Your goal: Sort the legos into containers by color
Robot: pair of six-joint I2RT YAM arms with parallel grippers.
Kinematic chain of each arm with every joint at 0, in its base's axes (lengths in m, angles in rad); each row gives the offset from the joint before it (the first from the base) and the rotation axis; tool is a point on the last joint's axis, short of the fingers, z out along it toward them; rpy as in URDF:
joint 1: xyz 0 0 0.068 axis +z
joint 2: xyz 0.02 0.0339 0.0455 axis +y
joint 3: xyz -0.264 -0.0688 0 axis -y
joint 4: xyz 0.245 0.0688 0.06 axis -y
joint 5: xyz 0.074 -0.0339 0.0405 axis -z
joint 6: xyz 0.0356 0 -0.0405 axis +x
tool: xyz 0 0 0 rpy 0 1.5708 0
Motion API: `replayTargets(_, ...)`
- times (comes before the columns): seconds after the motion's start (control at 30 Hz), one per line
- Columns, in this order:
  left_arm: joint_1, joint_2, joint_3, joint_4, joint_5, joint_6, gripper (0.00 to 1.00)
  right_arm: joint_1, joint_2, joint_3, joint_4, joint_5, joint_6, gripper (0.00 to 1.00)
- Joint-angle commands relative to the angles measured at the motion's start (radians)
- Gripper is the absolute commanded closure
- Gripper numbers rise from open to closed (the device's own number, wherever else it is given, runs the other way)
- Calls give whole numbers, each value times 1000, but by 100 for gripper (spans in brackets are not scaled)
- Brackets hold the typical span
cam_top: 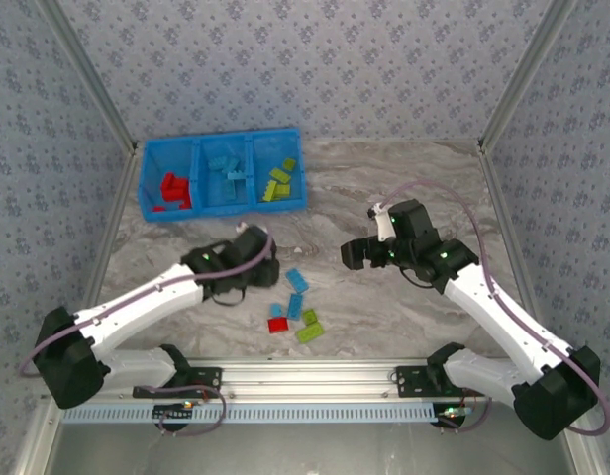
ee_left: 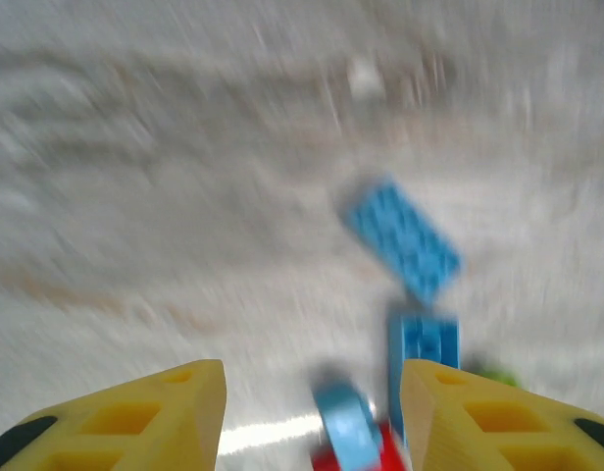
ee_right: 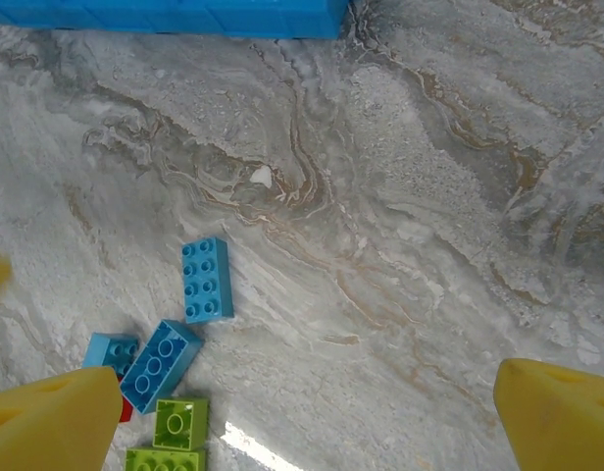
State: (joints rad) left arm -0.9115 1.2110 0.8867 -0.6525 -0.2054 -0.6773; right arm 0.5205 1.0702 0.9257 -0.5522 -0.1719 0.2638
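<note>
- Broadly, the grey marbled table [cam_top: 414, 188] bears everything.
- The left arm [cam_top: 137, 302] reaches in from 7 o'clock toward the middle, and the right arm [cam_top: 503, 307] reaches in from 5 o'clock.
- The blue bin [cam_top: 147, 193] sits at 11 o'clock on the table, its three containers in one row. Its near wall runs along the 12 o'clock edge of the right wrist view [ee_right: 184, 15].
- The left gripper [cam_top: 257, 282] hangs low just at 11 o'clock of the loose bricks. Its wrist view is blurred, but there the left gripper [ee_left: 312, 392] has its yellow fingers [ee_left: 165, 412] standing apart with nothing clamped, and bricks lie on the table under the gap.
- The right gripper [cam_top: 356, 254] hovers at 2 o'clock of the loose bricks, well apart from them. In its own view the right gripper [ee_right: 307, 402] is spread wide and empty.
- The sorted legos lie in the bin: red bricks [cam_top: 173, 190] in the 9 o'clock container, light blue bricks [cam_top: 229, 173] in the middle one, and lime green bricks [cam_top: 278, 180] in the 3 o'clock one.
- The loose bricks [cam_top: 294, 304] cluster near the table's 6 o'clock edge. One light blue brick [cam_top: 297, 280] lies at the cluster's 12 o'clock, a red brick [cam_top: 278, 325] at its 7 o'clock and a green brick [cam_top: 309, 332] at its 5 o'clock.
</note>
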Motion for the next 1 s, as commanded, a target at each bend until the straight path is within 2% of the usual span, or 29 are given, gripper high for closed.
replayTargets(0.0, -117, 1, -70, -32, 28, -147, 50, -11, 25, -7, 39, -46, 19, 0)
replayTargets(0.07, -186, 20, -99, 13, 31, -107, 49, -13, 36, -7, 44, -55, 20, 0)
replayTargets(0.13, -232, 45, -117, 16, 29, -5, 47, -14, 42, -7, 44, -63, 20, 0)
replayTargets(0.27, -242, 74, -143, 18, 110, 243, 36, -17, 39, -13, 44, -65, 20, 0)
replayTargets(0.33, -236, 103, -128, -16, 118, 334, 35, -17, 33, -12, 32, -64, 21, 0)
replayTargets(0.37, -232, 112, -122, -19, 112, 351, 35, -17, 29, -13, 30, -61, 24, 0)
replayTargets(0.43, -207, 118, -120, 4, 178, 400, 34, -19, 15, -20, 26, -58, 28, 0)
replayTargets(0.53, -198, 146, -91, 16, 188, 461, 33, -21, 3, -26, 31, -56, 38, 0)
replayTargets(0.7, -199, 267, -36, 3, 267, 516, 36, -20, -6, -25, 29, -65, 48, 0)
replayTargets(0.83, -205, 350, 2, -20, 207, 503, 32, -22, -20, -23, 14, -61, 44, 0)
replayTargets(0.97, -206, 388, 25, -52, 166, 499, 37, -24, -32, -33, 13, -59, 47, 0)
